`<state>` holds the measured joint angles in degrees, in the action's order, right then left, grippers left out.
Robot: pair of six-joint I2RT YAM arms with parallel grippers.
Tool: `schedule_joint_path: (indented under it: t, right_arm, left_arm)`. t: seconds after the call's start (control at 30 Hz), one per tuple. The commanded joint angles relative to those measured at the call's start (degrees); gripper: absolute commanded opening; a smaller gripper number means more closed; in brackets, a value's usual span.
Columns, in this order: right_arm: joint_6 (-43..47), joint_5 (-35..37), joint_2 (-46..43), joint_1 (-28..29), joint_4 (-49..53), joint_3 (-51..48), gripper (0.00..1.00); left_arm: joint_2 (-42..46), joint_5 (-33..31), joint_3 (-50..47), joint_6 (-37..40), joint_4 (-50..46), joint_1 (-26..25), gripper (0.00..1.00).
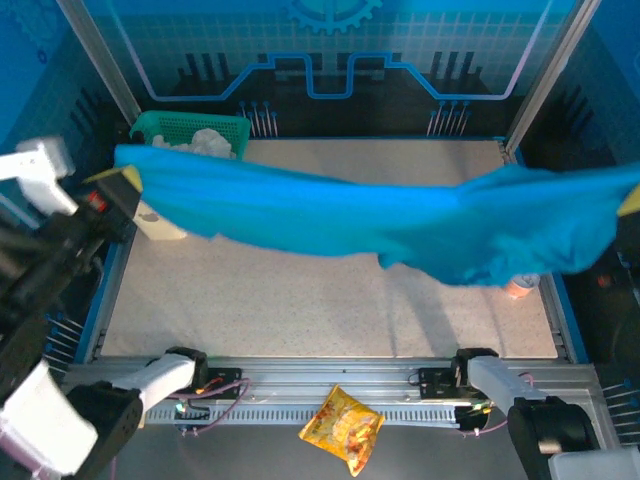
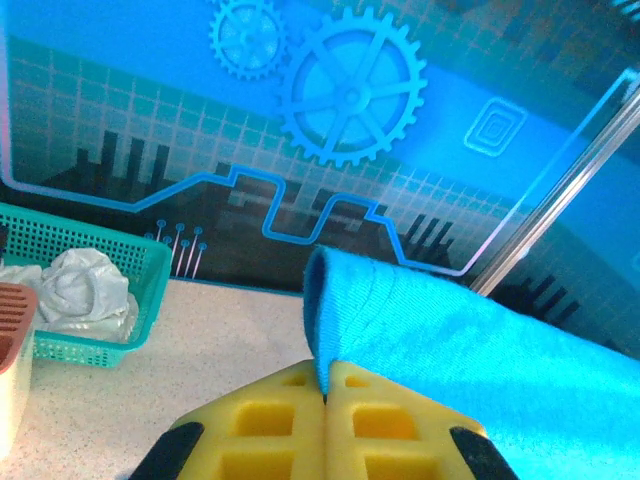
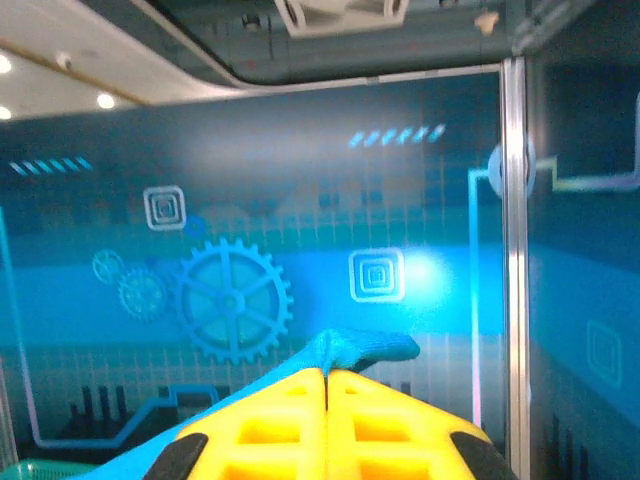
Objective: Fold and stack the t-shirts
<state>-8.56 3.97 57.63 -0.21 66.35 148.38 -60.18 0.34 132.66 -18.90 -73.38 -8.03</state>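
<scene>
A teal-blue t-shirt (image 1: pixel 380 215) hangs stretched in the air across the table, sagging lower toward the right. My left gripper (image 1: pixel 128 178) is shut on its left edge at the far left; in the left wrist view the yellow fingertips (image 2: pixel 290 400) pinch a folded hem of the t-shirt (image 2: pixel 440 330). At the far right edge my right gripper (image 1: pixel 630 200) is shut on the other end. The right wrist view shows that gripper (image 3: pixel 326 378) raised, with a small bunch of t-shirt fabric (image 3: pixel 360 348) squeezed between its pads.
A green basket (image 1: pixel 185 128) with white cloth stands at the table's back left. A pale box (image 1: pixel 160 222) sits below it by the left edge. Something pink (image 1: pixel 520 287) peeks out under the shirt at the right. A yellow snack bag (image 1: pixel 343 428) lies on the near rail.
</scene>
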Motion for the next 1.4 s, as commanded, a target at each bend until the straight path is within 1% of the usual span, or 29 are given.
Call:
schedule_joint_path:
  t: [0.0, 0.1, 0.17, 0.3, 0.4, 0.53, 0.63, 0.73, 0.8, 0.9, 0.97, 1.03, 1.07, 1.13, 1.17, 1.23, 1.37]
  right_arm:
    - [-0.11, 0.76, 0.55, 1.71, 2.47, 1.1, 0.0]
    - [0.27, 2.92, 0.83, 3.79, 1.32, 0.36, 0.0]
    - [0.88, 4.9, 1.57, 5.43, -0.26, -2.36, 0.0]
    - [3.19, 8.14, 3.65, 7.65, -5.98, -10.57, 0.0]
    - [5.23, 9.16, 7.88, 7.77, -10.71, -16.7, 0.0]
    - [6.81, 7.63, 16.29, 7.12, -18.65, -24.51, 0.0]
    - [6.31, 3.56, 24.46, 4.81, -24.28, -28.68, 0.0]
    - [5.67, 0.15, 34.59, 2.9, -29.51, -30.47, 0.0]
    - [5.17, -1.27, 42.7, 1.96, -31.87, -29.28, 0.0]
    - [4.51, -2.04, 57.05, 1.37, -31.3, -21.55, 0.0]
    - [4.34, -1.65, 68.18, 1.36, -28.7, -11.81, 0.0]
    - [4.12, -0.38, 79.35, 1.59, -25.68, -1.43, 0.0]
    - [4.31, 0.68, 84.09, 1.74, -24.75, 3.14, 0.0]
    - [4.68, 2.78, 90.16, 1.96, -25.07, 7.82, 0.0]
    - [4.77, 3.8, 91.78, 2.03, -26.46, 7.83, 0.0]
    - [4.61, 5.54, 92.16, 1.97, -30.21, 4.42, 0.0]
    - [3.37, 6.66, 88.91, 1.27, -37.06, -5.18, 0.0]
  left_arm:
    - [1.32, -3.16, -0.83, -1.38, -2.35, 0.37, 0.01]
    - [0.78, -3.41, -0.91, -1.12, -2.33, 0.36, 0.01]
    - [-0.39, -3.23, -2.38, -0.91, -1.23, 0.38, 0.01]
    - [-1.73, -3.88, -10.05, -0.74, 5.22, 0.38, 0.0]
    - [-4.33, -4.53, -16.13, -0.51, 10.71, 0.38, 0.01]
    - [-10.75, -5.69, -22.91, -0.46, 17.84, 0.39, 0.0]
    - [-16.0, -6.11, -28.13, -0.94, 25.31, 0.47, 0.0]
    - [-22.34, -5.71, -34.13, -2.26, 35.33, 0.94, 0.01]
    - [-28.87, -4.7, -36.2, -3.45, 40.65, 1.33, 0.0]
    - [-41.71, -3.67, -33.86, -5.15, 44.59, 1.94, 0.0]
    - [-51.16, -2.13, -29.42, -6.29, 45.66, 2.47, 0.0]
    - [-58.81, -1.97, -25.07, -7.01, 46.9, 2.89, 0.0]
    - [-62.36, -2.23, -22.77, -7.38, 47.57, 3.09, 0.0]
    - [-67.68, -2.88, -18.44, -7.64, 48.36, 3.53, 0.0]
    - [-70.1, -3.35, -16.34, -7.73, 48.64, 3.79, 0.0]
    - [-73.44, -4.05, -13.32, -8.07, 49.2, 4.31, 0.0]
    - [-77.65, -3.88, -8.85, -8.4, 49.51, 5.43, 0.0]
